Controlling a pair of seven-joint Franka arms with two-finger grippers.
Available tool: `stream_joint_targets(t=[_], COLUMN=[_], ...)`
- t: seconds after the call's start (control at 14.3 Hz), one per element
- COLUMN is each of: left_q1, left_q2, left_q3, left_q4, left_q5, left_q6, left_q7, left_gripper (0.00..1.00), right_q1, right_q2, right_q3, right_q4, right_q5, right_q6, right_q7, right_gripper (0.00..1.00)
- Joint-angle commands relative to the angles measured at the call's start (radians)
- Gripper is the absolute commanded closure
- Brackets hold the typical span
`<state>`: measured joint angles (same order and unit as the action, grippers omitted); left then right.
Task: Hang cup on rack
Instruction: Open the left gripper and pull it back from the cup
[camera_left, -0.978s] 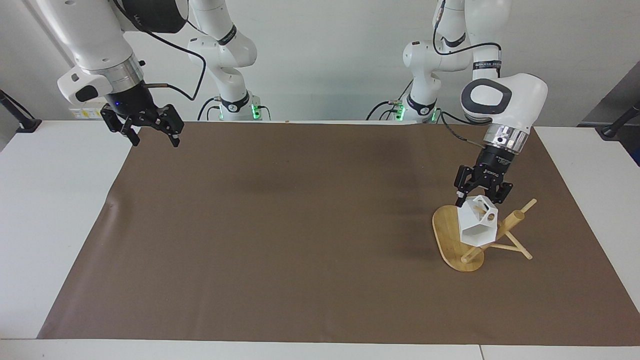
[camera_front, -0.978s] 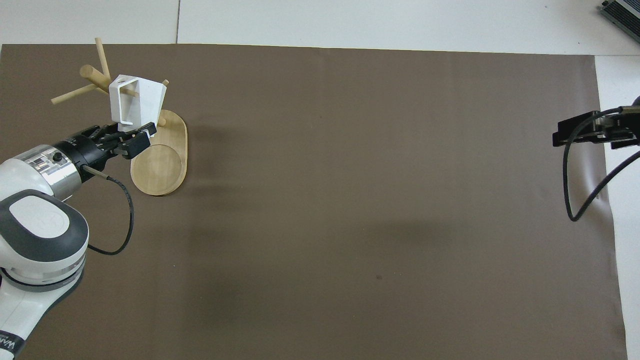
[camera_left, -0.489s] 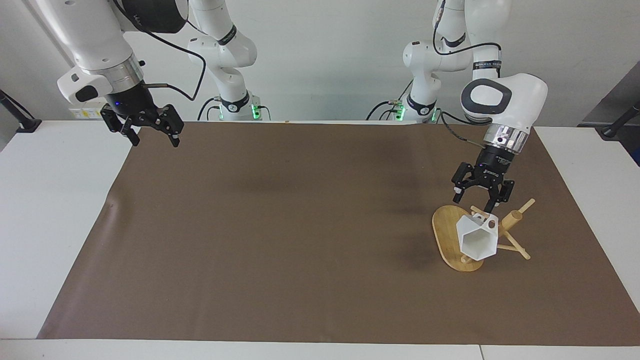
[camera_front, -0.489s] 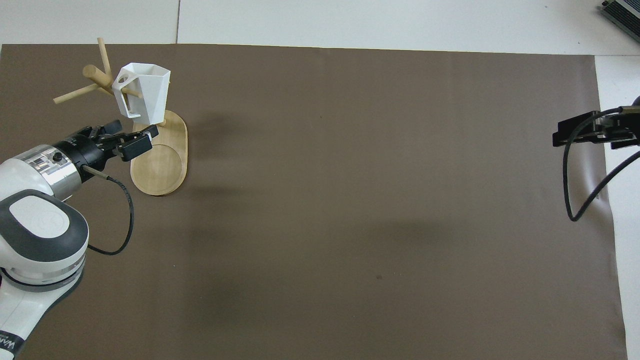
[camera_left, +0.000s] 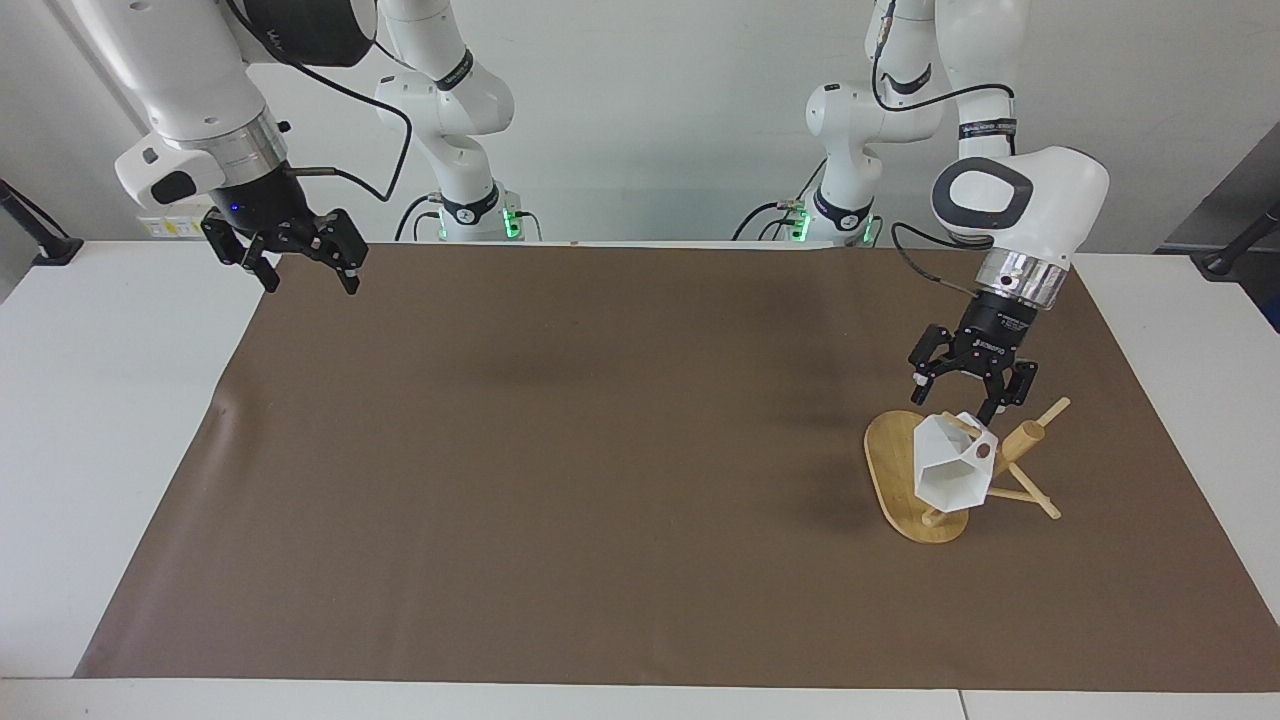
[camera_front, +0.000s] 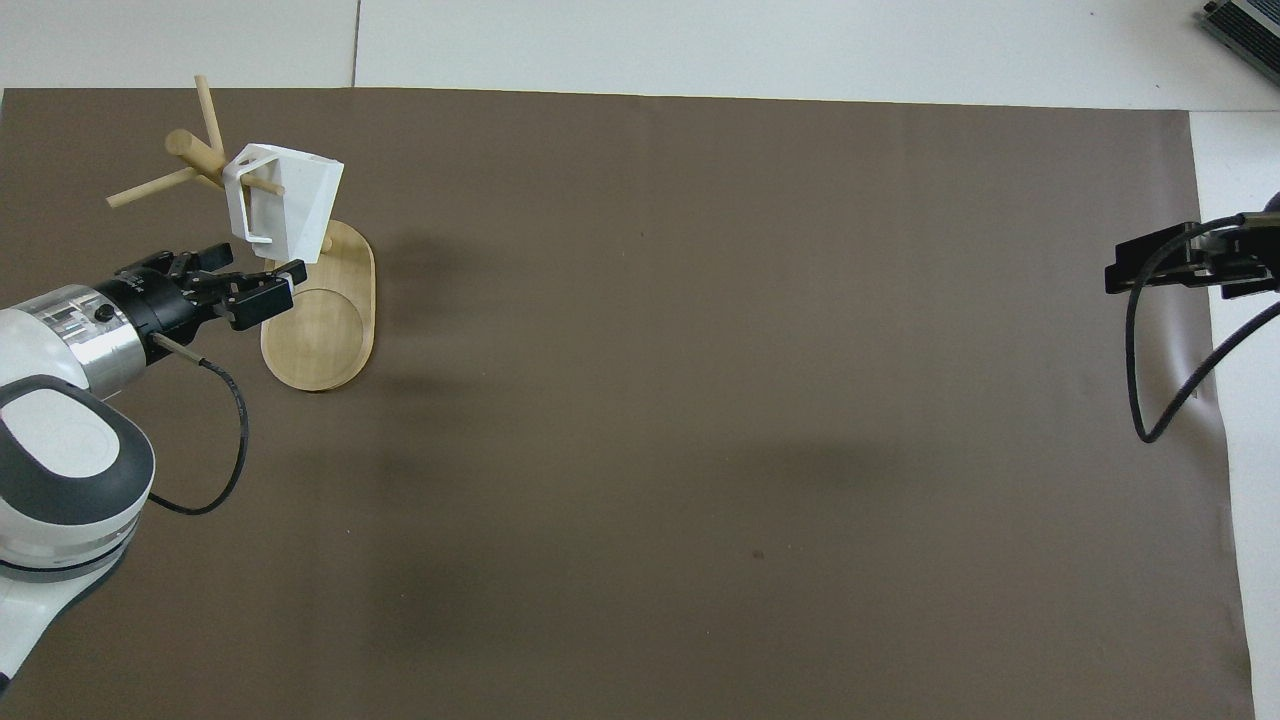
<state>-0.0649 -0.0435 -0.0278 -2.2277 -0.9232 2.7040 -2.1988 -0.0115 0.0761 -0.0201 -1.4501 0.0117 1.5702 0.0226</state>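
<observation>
The white faceted cup (camera_left: 948, 470) hangs by its handle on a peg of the bamboo rack (camera_left: 893, 470), its mouth tilted down over the oval base. In the overhead view the cup (camera_front: 285, 200) sits beside the rack's post, over the base (camera_front: 325, 335). My left gripper (camera_left: 960, 405) is open and empty just above the cup, apart from it; it also shows in the overhead view (camera_front: 258, 280). My right gripper (camera_left: 310, 282) is open and empty, waiting in the air over the mat's corner at the right arm's end; it also shows in the overhead view (camera_front: 1165, 270).
A brown mat (camera_left: 600, 450) covers most of the white table (camera_left: 100, 400). The rack stands on the mat at the left arm's end, with free pegs (camera_front: 150, 187) sticking out from its post.
My left gripper opened and let go of the cup, then moved a little to the side. The cup swung on its peg and settled. The right arm has not moved.
</observation>
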Motion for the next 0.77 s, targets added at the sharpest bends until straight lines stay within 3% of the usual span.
stream_joint_targets(t=[0.0, 0.28, 0.7], left_q1=[0.045, 0.082, 0.114], left_q2=[-0.047, -0.101, -0.113], left_q3=[-0.003, -0.001, 0.000], left_q4=[0.005, 0.058, 0.227], left_q5=[0.102, 0.357, 0.529], left_q6=[-0.114, -0.306, -0.544], left_q7=[-0.001, -0.001, 0.101], left_gripper=[0.00, 0.00, 0.00], right_q1=[-0.005, -0.005, -0.005], right_q2=[-0.002, -0.002, -0.002], right_q3=[0.003, 0.003, 0.003], right_q4=[-0.006, -0.006, -0.006], right_q5=[0.007, 0.007, 0.007], right_q6=[-0.001, -0.001, -0.001], right_q7=[-0.001, -0.001, -0.001], right_gripper=[0.00, 0.00, 0.00])
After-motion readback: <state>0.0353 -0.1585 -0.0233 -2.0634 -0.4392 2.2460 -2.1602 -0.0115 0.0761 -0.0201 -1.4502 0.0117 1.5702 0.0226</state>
